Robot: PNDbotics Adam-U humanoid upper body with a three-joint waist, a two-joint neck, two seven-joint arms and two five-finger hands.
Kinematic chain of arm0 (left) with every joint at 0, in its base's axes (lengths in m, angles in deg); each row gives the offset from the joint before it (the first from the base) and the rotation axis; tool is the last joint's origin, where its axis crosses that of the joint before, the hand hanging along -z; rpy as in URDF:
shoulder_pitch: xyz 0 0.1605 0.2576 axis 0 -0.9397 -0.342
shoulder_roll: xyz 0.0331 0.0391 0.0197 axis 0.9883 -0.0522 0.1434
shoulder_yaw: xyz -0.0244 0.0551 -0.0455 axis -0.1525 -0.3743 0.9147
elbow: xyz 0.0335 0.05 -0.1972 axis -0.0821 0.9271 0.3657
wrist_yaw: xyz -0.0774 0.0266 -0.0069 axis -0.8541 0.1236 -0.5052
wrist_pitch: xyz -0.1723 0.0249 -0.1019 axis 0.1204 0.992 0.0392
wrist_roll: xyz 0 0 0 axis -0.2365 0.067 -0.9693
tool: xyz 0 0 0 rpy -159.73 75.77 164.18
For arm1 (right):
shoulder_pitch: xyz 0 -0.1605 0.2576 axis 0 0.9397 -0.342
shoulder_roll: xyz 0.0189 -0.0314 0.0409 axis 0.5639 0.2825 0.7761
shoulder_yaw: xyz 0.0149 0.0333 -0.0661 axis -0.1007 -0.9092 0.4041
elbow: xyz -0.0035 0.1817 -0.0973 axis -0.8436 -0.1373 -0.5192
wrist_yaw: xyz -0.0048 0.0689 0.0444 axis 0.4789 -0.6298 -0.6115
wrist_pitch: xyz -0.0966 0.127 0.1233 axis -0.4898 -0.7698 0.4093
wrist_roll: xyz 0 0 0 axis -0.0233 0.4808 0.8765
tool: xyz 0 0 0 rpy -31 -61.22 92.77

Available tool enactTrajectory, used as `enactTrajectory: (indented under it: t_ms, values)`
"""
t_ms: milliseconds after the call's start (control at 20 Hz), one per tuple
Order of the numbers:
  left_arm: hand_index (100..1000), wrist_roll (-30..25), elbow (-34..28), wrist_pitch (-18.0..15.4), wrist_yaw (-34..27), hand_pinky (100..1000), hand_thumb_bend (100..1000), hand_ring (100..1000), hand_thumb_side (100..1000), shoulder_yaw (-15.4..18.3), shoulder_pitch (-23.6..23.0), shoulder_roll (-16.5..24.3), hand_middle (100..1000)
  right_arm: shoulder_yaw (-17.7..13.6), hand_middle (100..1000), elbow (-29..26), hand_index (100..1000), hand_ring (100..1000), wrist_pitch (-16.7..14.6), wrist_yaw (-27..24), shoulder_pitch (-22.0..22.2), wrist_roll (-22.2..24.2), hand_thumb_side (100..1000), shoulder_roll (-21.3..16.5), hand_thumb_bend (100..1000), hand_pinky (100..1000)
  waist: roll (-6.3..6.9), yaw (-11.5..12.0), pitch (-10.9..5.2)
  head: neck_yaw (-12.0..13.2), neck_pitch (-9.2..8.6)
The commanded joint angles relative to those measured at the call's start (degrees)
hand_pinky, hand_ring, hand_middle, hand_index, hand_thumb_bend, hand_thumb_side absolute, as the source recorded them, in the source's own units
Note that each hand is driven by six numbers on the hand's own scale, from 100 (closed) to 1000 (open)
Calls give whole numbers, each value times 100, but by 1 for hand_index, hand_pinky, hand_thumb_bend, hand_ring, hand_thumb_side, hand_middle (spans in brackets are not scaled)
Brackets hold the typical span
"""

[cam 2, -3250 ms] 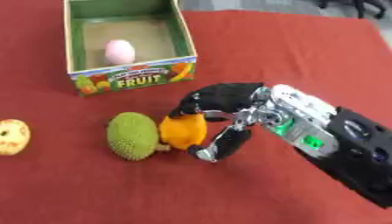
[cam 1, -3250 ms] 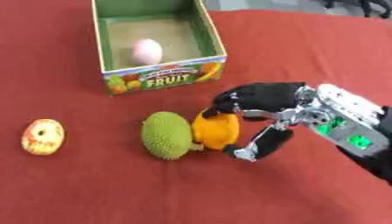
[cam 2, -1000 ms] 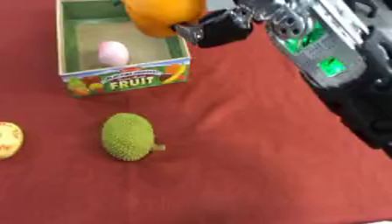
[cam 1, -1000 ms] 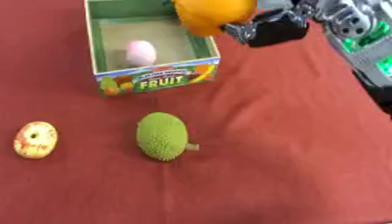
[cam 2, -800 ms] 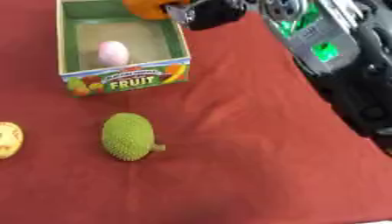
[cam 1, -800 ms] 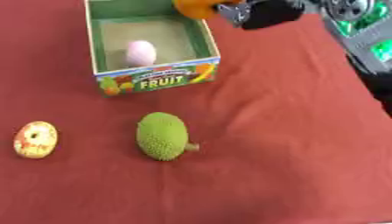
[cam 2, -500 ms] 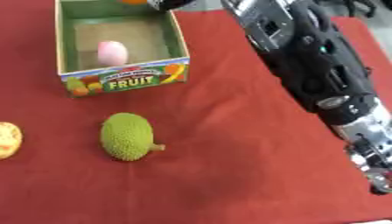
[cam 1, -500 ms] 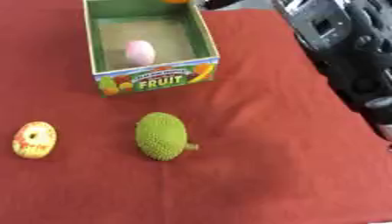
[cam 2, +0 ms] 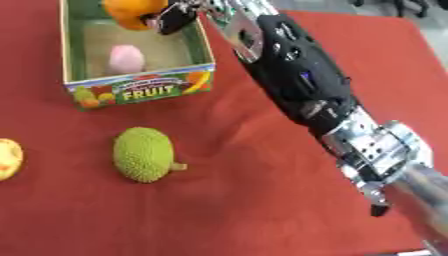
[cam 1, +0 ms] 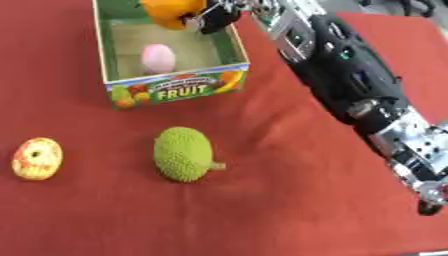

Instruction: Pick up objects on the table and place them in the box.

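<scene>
Fingers [cam 1: 213, 19] of right hand [cam 1: 229, 10] clasp orange fruit [cam 1: 171, 11], now over box [cam 1: 175, 86] (earlier beside it).

This looks like a robot test or demonstration room rather than a home or a shop. A table [cam 1: 262, 210] spread with a plain red cloth carries only staged props: a small green cardboard box [cam 1: 175, 89] printed "FRUIT", a spiky green toy fruit [cam 1: 183, 153] near the middle, and a yellow and red toy fruit [cam 1: 37, 158] at the left. Past the far right corner, grey floor [cam 2: 433, 20] and dark legs of furniture [cam 2: 404, 7] show, too blurred to identify.
</scene>
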Motion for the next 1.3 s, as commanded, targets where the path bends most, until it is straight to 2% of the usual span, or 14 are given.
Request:
enactTrajectory:
  t_ms: [50,150,200,300,400,700,900,950,1000,1050,1150,1300]
  values:
    - [863,-23,-87,-5,-24,776,126,868,815,15,47,136,807,-122,743,161,911,843,-131,273,-198,93,100,-5,100,850,-9,11,-88,-13,-24]
    - [864,-27,-87,0,-26,775,125,869,815,11,38,132,807,-160,779,178,939,888,-113,500,-228,215,125,2,177,888,-11,12,-93,-5,-30]
    - [864,-28,-87,1,-27,776,125,869,816,10,36,131,808,-180,788,158,950,900,-90,608,-237,265,233,3,212,902,-12,11,-95,-3,-33]
    - [864,-31,-87,3,-31,775,125,869,816,8,30,129,808,-224,803,84,967,919,-37,787,-256,327,357,-10,278,921,-10,7,-101,6,-35]
    - [865,-33,-87,8,-35,775,125,870,817,6,22,125,808,-256,818,7,978,934,9,909,-271,347,416,-26,307,938,-8,-1,-106,12,-37]
    - [865,-46,-87,8,-41,776,126,870,816,-1,2,122,808,-305,824,-187,985,930,142,976,-304,348,371,-34,325,939,5,-20,-126,26,-31]
    - [864,-51,-87,13,-41,775,124,871,817,-3,-14,117,808,-324,807,-420,975,915,207,726,-253,358,292,-81,258,928,3,-22,-140,36,-30]
    - [864,-50,-87,12,-39,775,123,871,817,-1,-19,117,808,-332,793,-570,965,901,235,610,-225,339,246,-124,194,916,0,-22,-143,41,-30]
    - [864,-46,-87,12,-36,775,123,871,817,4,-27,118,808,-333,791,-791,963,899,266,465,-178,317,238,-200,188,914,-5,-23,-144,50,-32]
    - [864,-41,-87,14,-33,775,123,872,818,9,-37,119,808,-319,777,-1089,952,883,306,352,-114,292,169,-316,162,901,-13,-27,-146,63,-34]
    - [864,-27,-87,14,-24,776,123,872,817,21,-43,122,808,-256,765,-1868,940,868,342,-45,103,291,130,-610,151,889,-31,-37,-149,90,-40]
    - [864,-2,-87,9,-15,776,124,872,815,37,-39,127,808,-171,768,-3140,939,864,435,-600,539,454,129,-1118,157,884,-42,-49,-154,121,-54]
